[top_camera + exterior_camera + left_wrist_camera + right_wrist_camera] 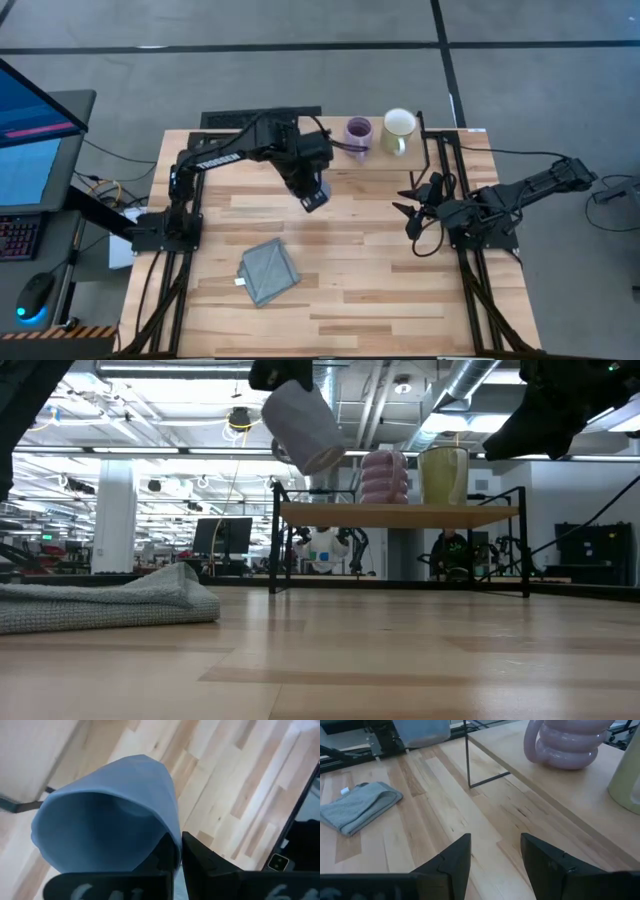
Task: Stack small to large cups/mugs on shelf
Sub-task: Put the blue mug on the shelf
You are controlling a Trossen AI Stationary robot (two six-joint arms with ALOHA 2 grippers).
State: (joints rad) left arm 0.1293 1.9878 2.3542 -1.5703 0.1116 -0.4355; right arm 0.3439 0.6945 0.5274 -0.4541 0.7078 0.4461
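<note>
The left pincer was clenched on the wall of the blue mug, holding it tilted in the air above the wooden surface, in front of the shelf. On the shelf stood the purple mug and, just beside it, the cream mug, both upright. From the carried mug, the purple one lay farther back and off toward the right arm's side, so the left arm was judged the nearer for any stacking move. The blue mug's long axis leaned well off vertical, so it would likely need righting before it was lowered. The right pincer hung released over bare boards near the shelf's right end.
</note>
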